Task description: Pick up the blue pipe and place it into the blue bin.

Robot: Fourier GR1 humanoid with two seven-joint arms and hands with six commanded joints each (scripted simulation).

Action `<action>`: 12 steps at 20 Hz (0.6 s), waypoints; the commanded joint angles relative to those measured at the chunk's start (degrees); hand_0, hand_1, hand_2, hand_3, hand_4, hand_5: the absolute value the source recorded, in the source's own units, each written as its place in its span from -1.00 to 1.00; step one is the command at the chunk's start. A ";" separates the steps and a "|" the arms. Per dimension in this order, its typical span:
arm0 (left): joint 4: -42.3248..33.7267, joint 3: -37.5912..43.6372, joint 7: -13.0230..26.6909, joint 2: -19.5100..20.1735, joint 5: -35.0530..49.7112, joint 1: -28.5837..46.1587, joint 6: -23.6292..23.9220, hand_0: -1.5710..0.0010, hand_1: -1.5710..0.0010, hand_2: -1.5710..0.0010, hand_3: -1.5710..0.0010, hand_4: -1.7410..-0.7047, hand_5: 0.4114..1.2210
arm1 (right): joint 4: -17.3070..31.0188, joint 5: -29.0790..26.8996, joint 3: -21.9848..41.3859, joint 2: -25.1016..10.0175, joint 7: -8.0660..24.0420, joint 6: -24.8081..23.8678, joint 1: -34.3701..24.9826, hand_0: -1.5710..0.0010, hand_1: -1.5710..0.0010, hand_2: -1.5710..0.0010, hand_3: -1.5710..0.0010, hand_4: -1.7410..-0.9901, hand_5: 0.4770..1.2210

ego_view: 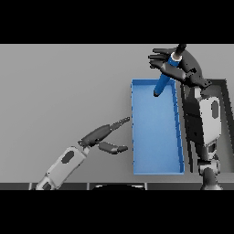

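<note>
Blue pipe: tilted, lower end hanging over the far end of the blue bin, upper end dark-capped; apparently not touching the bin floor.
Right robot hand: near the desk's far right edge, fingers spread past the pipe, which lies against the palm; the grip looks loose.
Left robot hand: near the front edge, just left of the bin, fingers straight, thumb apart, holding nothing.
Blue bin: long tray, right part of the desk.

Even, shadowless light falls across the flat grey table; edges appear soft, without any glare.
</note>
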 commanded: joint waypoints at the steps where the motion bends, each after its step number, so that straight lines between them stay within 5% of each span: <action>1: 0.21 0.05 -0.15 0.12 0.38 0.22 -0.41 1.00 1.00 1.00 1.00 0.63 -0.82 | -0.49 0.82 0.29 0.31 0.49 -0.58 1.54 -1.00 -1.00 -1.00 -1.00 -1.00 0.73; 4: -0.43 0.15 -0.22 0.36 0.58 0.71 -0.32 1.00 1.00 1.00 1.00 0.65 -0.85 | -0.12 3.00 0.57 1.04 3.46 -3.14 7.03 -1.00 -1.00 -1.00 -1.00 -1.00 0.73; 8: 0.21 -0.35 -0.43 -0.25 0.05 0.90 -0.08 1.00 1.00 1.00 1.00 0.66 -0.87 | 1.57 -0.14 8.70 -2.34 3.46 -8.20 13.56 -1.00 -1.00 -1.00 -1.00 -1.00 0.73; 12: -0.93 -0.21 -0.72 -0.11 0.38 1.33 0.23 1.00 1.00 1.00 1.00 0.65 -0.88 | 3.54 -4.30 16.84 -7.89 3.46 -9.45 17.70 -1.00 -1.00 -1.00 -1.00 -0.60 0.71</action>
